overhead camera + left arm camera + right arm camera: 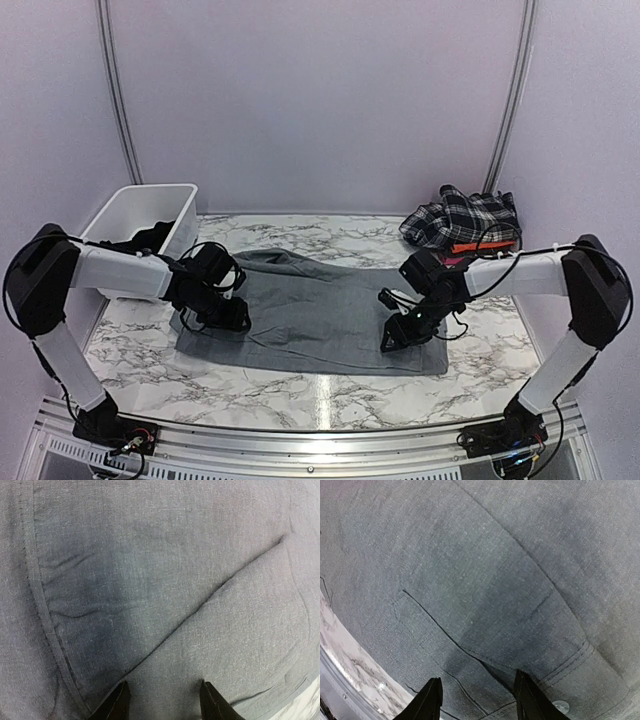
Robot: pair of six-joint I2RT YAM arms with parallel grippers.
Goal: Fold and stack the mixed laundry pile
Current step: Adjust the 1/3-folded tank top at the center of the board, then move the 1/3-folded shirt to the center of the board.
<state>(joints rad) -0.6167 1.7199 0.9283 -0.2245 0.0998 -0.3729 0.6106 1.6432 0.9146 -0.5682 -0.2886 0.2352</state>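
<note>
1. Left gripper [164, 690]: two black fingers [117, 702] at six o'clock of the left wrist view. They stand partly apart, with flat fabric showing in the gap and nothing pinched. The tips are low on the cloth; whether they touch it cannot be told.

2. Right gripper [477, 680]: black fingers [427, 700] at six o'clock of the right wrist view. They are likewise partly apart and hold nothing, with flat fabric beneath.

3. Grey trousers [320, 310]: spread flat at the centre of the marble table [300, 390], with a rumpled part at eleven o'clock.
   - The left gripper is at their nine o'clock edge and the right gripper at their four o'clock corner.
   - Left wrist view: a stitched seam runs down the nine o'clock side, and one crease runs from two o'clock to seven.
   - Right wrist view: a pocket slit sits near the centre, with a small pale button [560, 706] at five o'clock.

4. Plaid piece [465, 220]: black-and-white, heaped at two o'clock from the trousers and apart from them.

5. Red-pink piece [470, 248]: under the plaid heap, with only an edge showing on its six o'clock side.

6. Black cloth [145, 238]: lies inside the basket.

7. White basket [125, 205]: at ten o'clock from the trousers and near them. The left arm crosses in front of it.
</note>
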